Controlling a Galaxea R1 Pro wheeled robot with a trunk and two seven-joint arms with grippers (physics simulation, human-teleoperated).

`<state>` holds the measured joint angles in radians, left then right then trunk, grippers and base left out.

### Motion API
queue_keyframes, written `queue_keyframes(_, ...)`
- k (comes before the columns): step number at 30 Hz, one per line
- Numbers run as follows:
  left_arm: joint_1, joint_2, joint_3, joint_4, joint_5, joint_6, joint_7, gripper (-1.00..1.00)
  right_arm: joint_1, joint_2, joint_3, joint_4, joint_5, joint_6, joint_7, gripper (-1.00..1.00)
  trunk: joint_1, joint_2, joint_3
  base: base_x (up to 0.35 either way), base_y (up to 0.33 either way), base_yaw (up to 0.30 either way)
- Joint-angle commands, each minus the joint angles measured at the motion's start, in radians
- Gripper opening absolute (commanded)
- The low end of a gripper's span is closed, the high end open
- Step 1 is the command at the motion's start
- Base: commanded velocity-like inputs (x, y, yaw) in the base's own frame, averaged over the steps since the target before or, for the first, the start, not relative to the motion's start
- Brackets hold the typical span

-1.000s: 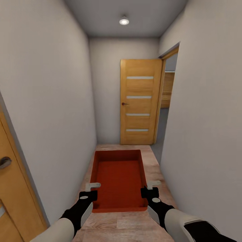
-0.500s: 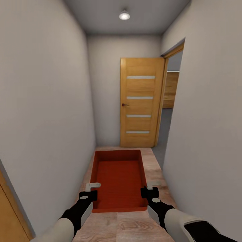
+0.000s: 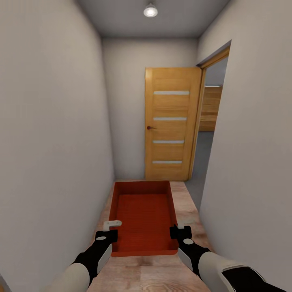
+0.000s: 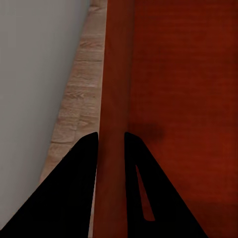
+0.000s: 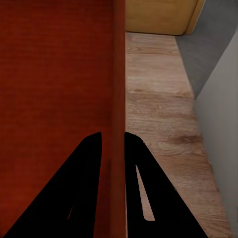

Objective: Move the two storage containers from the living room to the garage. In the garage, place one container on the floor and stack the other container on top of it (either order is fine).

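Both grippers, left gripper and right gripper, clamp the storage container's opposite walls.

The corridor is evenly and softly lit, mainly by a round ceiling lamp at 12 o'clock that glows with slight bloom. Walls fade from pale to grey toward the edges. Wide-angle stretch bends the walls outward at 3 and 9 o'clock. Wrist views are soft, and the black fingers are featureless silhouettes.
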<state>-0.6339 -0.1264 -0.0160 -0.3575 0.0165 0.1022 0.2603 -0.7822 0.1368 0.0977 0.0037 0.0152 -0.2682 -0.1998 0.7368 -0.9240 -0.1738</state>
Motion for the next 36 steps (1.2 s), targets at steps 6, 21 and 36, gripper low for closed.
queue_keyframes(6, -0.001, 0.001, 0.021, -0.006, -0.024, -0.003, 0.031, -1.0, 0.0, 0.001, -0.03, 0.002, 0.014, 0.003, 0.0, -1.0, 0.001, -0.001, -0.001, 0.322, 0.0, 0.0)
queue_keyframes(21, -0.001, 0.001, 0.021, -0.006, -0.024, -0.003, 0.031, -1.0, 0.0, 0.001, -0.03, 0.002, 0.013, 0.003, 0.0, -1.0, 0.001, -0.001, -0.001, 0.322, 0.0, 0.0)
queue_keyframes(36, -0.001, 0.001, 0.021, -0.006, -0.024, -0.003, 0.031, -1.0, 0.0, 0.001, -0.03, 0.002, 0.013, 0.003, 0.0, -1.0, 0.001, -0.001, -0.001, 0.322, 0.0, 0.0)
